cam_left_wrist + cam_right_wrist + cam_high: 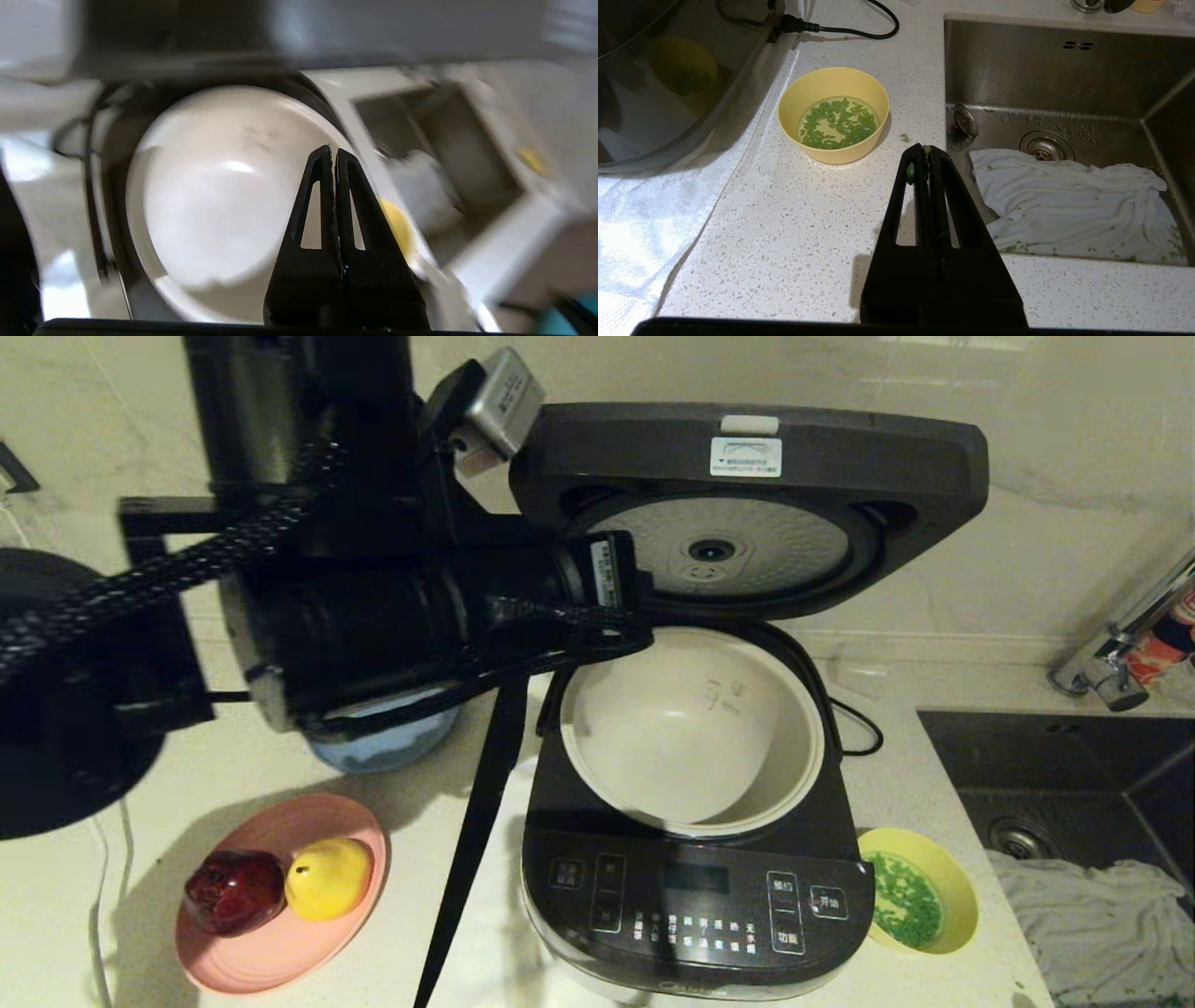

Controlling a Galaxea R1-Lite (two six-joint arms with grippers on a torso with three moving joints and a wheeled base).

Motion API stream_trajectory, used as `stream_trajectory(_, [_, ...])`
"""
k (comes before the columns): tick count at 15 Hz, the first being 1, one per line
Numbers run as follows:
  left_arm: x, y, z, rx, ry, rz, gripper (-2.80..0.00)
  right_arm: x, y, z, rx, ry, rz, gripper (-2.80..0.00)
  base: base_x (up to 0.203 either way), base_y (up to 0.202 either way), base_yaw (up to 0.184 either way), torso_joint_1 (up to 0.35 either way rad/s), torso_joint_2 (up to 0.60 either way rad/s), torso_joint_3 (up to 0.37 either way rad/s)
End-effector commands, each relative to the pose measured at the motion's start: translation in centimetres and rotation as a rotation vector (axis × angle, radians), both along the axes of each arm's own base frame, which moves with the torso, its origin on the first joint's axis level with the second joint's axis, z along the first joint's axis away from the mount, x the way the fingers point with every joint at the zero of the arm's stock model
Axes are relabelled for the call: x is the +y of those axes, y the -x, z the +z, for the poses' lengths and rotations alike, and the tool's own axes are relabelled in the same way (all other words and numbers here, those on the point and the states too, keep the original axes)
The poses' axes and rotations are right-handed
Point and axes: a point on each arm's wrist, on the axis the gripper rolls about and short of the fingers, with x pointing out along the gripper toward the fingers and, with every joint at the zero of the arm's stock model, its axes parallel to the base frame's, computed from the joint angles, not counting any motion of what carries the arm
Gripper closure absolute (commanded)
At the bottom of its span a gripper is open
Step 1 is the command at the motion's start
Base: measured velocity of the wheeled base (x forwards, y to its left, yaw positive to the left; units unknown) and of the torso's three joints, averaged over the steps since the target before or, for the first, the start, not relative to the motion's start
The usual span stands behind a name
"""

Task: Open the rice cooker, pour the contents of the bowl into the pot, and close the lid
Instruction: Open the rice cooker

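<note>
Dark grey fills the middle of the head view: the rice cooker [695, 887] sits with its lid [747, 504] swung up at the upper centre, dimpled silver underside showing, and the cream pot [691, 728] bare and empty below it. At the upper left, the left arm crosses towards the hinge side; its left gripper [332, 154] has both fingers pressed together on nothing, hovering over the pot's pale bowl. Opening looks finished, so the pouring comes next, and it calls for a firm hold on the rim and a slow tilt well over the pot's mouth so no bits spill onto the counter. At the lower right the yellow bowl [920, 903] rests just beside the cooker, the contents [837, 122] a green scatter inside. The right gripper [927, 156] hangs near the bowl, shut and holding nothing.
</note>
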Motion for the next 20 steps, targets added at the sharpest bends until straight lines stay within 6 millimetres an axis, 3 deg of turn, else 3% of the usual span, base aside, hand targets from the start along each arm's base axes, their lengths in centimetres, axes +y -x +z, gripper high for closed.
stream_trajectory(1, [-3.1,-3.2,-2.0,-0.044,-0.007,0.07,0.0,0.0,0.0,-0.1,0.002,0.0,-0.001,0.0,0.0,0.0,0.0,0.0,0.0,0.0])
stream_trajectory(5, [-5.9,-6.4,-1.8,-0.237,0.035,0.206,0.0,0.0,0.0,0.0,0.001,0.0,0.001,0.0,0.0,0.0,0.0,0.0,0.0,0.0])
stream_trajectory(9, [-7.0,-7.8,-1.0,-0.3,0.055,0.235,0.0,0.0,0.0,0.0,0.001,0.0,0.001,0.0,0.0,0.0,0.0,0.0,0.0,0.0])
stream_trajectory(17, [-6.7,-8.6,0.4,-0.347,0.079,0.258,0.0,0.0,0.0,0.0,0.001,0.0,0.001,0.0,0.0,0.0,0.0,0.0,0.0,0.0])
stream_trajectory(20, [-5.8,-7.6,1.0,-0.341,0.08,0.259,0.0,0.0,0.0,0.0,0.0,0.0,0.001,0.0,0.0,0.0,0.0,0.0,0.0,0.0])
